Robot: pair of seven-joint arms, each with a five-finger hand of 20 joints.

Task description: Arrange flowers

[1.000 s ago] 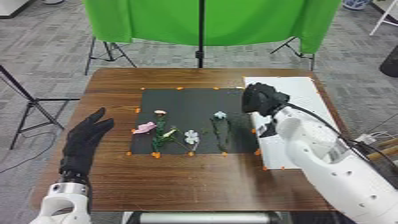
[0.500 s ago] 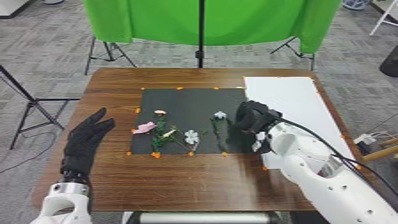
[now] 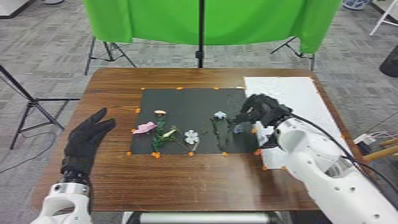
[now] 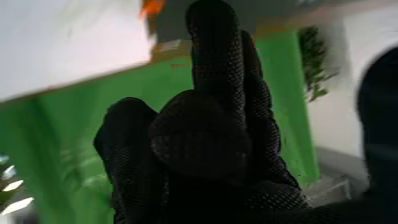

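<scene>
at the right edge of the dark mat (image 3: 194, 103), my right hand (image 3: 260, 107) is only slightly open. the pale blue flower (image 3: 220, 115) lies left. i judge it is laying-out step; next needs gentle spacing.

The table (image 3: 204, 187) is brown with wood grain, the mat (image 3: 191, 102) dark grey, the sheet (image 3: 289, 90) white, the marks (image 3: 155, 155) orange. One flower (image 3: 144, 128) is pink, another (image 3: 192, 136) white, a third (image 3: 220, 115) pale blue; the stems (image 3: 157, 141) are green. The right hand (image 4: 200, 145) is black with a fine mesh pattern. The cloth (image 3: 147, 22) is bright green.
</scene>
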